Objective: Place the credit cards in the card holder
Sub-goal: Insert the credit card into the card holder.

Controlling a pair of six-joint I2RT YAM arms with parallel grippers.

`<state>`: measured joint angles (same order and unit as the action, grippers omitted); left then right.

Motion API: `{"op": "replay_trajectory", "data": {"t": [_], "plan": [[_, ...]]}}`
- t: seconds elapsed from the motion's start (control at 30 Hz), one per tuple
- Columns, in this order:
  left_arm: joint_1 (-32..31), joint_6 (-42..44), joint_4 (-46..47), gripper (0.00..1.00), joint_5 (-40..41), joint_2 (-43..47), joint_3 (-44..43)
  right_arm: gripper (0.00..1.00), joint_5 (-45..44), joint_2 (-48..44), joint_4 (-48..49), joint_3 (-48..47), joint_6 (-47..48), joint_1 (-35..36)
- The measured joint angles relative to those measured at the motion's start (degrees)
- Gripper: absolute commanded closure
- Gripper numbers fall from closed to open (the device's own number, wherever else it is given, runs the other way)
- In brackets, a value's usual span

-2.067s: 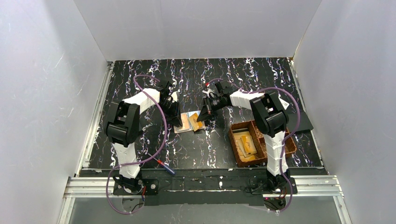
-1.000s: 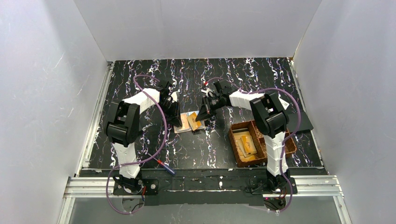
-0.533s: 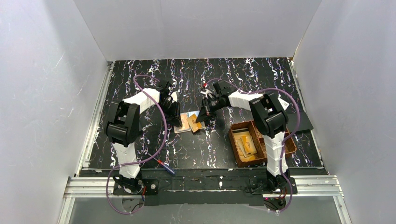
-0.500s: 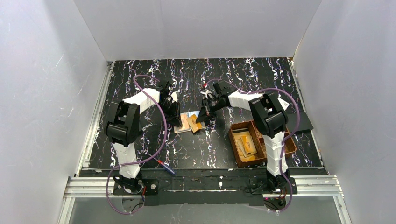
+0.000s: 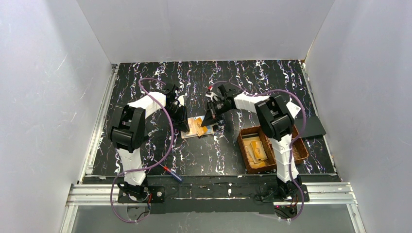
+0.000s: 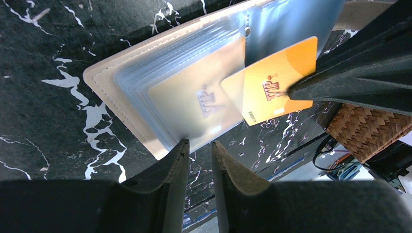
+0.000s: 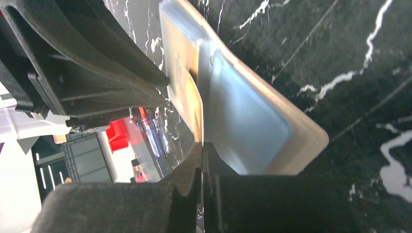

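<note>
The card holder (image 5: 189, 131) lies open on the dark table, tan inside with clear plastic sleeves (image 6: 160, 68). My right gripper (image 5: 208, 120) is shut on the edge of a gold credit card (image 6: 277, 73), whose left end sits under a clear sleeve. Another gold card (image 6: 189, 104) lies fully inside a sleeve beside it. My left gripper (image 6: 200, 144) stands at the holder's near edge, jaws slightly open with nothing between them, one fingertip touching the sleeve stack. In the right wrist view the held card (image 7: 194, 109) shows edge-on against the card holder (image 7: 301, 131).
A brown woven basket (image 5: 301, 150) at the right holds more cards (image 5: 256, 149). A blue-and-red-handled screwdriver (image 5: 172, 174) lies near the front edge. A flat black sheet (image 5: 316, 127) lies at the table's right side. White walls enclose three sides.
My right gripper has shifted left and a little away from the bases, carrying the gold card further over the open holder. The left arm has stayed put.
</note>
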<state>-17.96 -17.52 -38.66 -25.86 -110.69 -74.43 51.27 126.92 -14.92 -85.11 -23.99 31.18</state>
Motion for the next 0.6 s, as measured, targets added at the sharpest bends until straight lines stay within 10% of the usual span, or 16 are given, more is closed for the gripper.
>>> {"op": "replay_trajectory", "data": {"t": [0.6], "plan": [[0.2, 0.0, 0.0, 0.76, -0.4, -0.1, 0.0, 0.99, 0.5, 3.0, 7.5, -1.9, -5.8, 0.4]]}}
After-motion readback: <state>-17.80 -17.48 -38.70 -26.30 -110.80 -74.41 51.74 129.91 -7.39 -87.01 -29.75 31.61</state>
